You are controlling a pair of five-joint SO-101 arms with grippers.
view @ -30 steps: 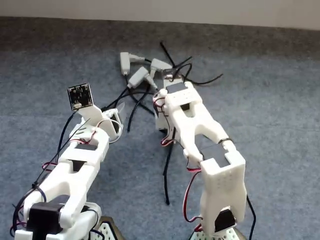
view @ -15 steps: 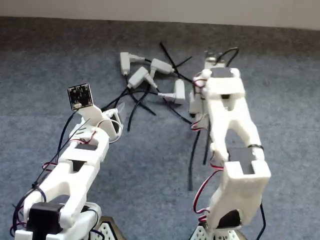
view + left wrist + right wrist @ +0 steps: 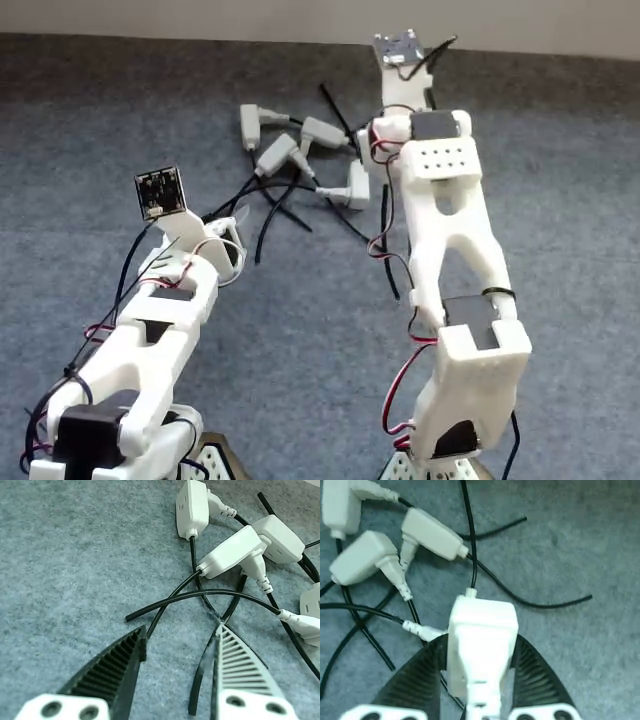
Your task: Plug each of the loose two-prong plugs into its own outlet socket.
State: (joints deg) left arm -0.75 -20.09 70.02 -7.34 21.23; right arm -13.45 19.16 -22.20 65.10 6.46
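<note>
Gripping is judged the step in hand: a white outlet socket with a plug (image 3: pixel 481 622) in it is clamped between the jaws of the right gripper (image 3: pixel 480 645), near the outlet sockets (image 3: pixel 431 532). The left gripper (image 3: pixel 181 630) is spread wide, empty. Next, the joined pair must be set down and let go.

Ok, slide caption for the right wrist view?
Right gripper around a white outlet socket; more sockets and black cords on the grey carpet.

both arms are white printed plastic with black servo blocks and loops of red, black and white wire. the left arm (image 3: pixel 160 335) carries a bare dark circuit board (image 3: pixel 161 192); the right arm (image 3: pixel 455 250) shows a hole grid (image 3: pixel 440 157). the left gripper (image 3: pixel 181 632) has one black ribbed finger and one white, the right gripper (image 3: pixel 480 642) two black.
</note>
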